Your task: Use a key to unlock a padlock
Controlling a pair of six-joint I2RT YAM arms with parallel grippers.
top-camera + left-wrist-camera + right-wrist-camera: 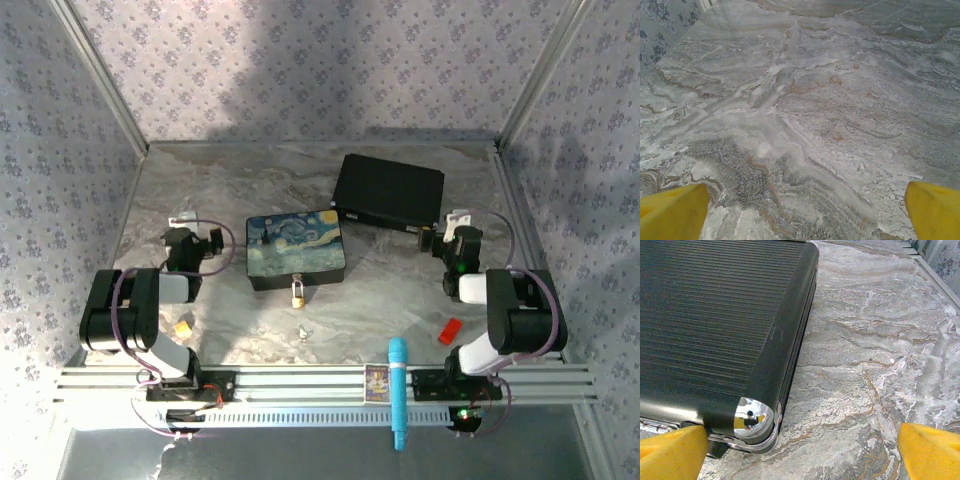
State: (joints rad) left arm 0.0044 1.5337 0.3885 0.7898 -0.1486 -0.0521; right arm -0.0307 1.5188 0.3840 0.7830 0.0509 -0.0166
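Marbled grey tabletop [240, 330] below, floral walls around. Both arms sit folded low by their bases, wrists pointing away from me. Left gripper [190, 232] hovers over bare marble, jaws spread wide, nothing between the yellow fingertips [675, 212]. Right gripper [452, 226] is just as wide and empty, nosing at the black case [715, 315] corner. Padlock [298, 292] sits against the painted box [297, 250] front, mid-table; I can't make out whether it's locked. Key [302, 332] is a faint silvery speck just nearer me, apart from it. Yellow cube [182, 327] by the left arm, red block [450, 330] by the right, blue pen [398, 390] across the front rail.
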